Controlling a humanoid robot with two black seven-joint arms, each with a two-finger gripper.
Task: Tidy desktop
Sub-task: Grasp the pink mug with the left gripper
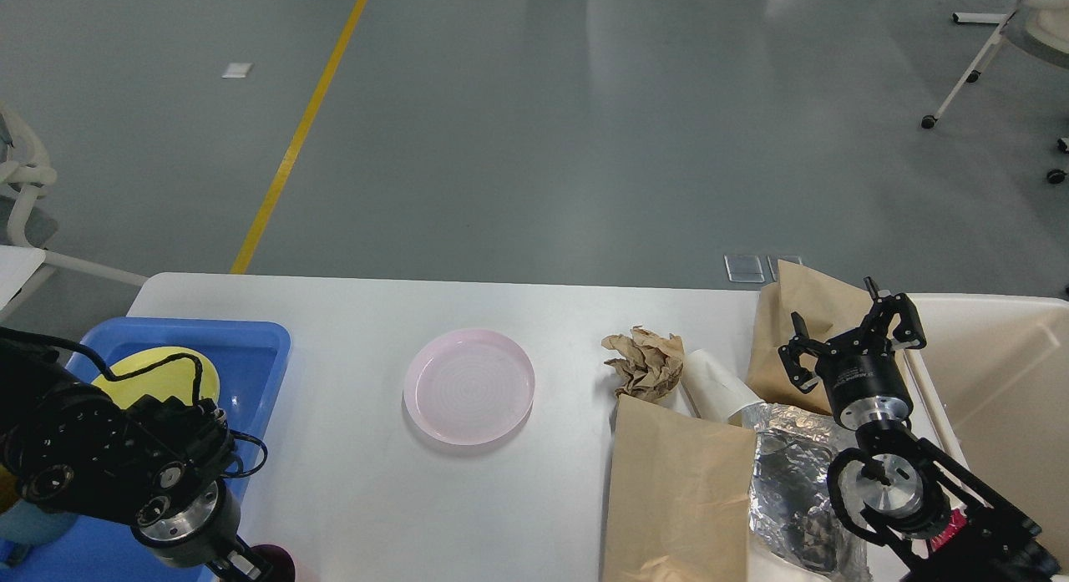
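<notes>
Where the worktop (359, 482) meets the frame at seven o'clock, left jaws cropped, unreadable; right gripper (852, 336) spread, empty.

- The left arm (108, 465) is matte black, built of rounded joint housings with small round caps, ending in a polished silver wrist ring.
- A black cable (159, 366) loops above that arm, and thinner wires curl at its right side.
- The right arm (910, 498) is black too, with an open ring-shaped bracket around a silver disc.
- The right gripper (852, 336) has two black, linked fingers studded with small screws, above a black cylinder with white lettering and a silver collar.
- A red patch shows near the right arm's base.
</notes>
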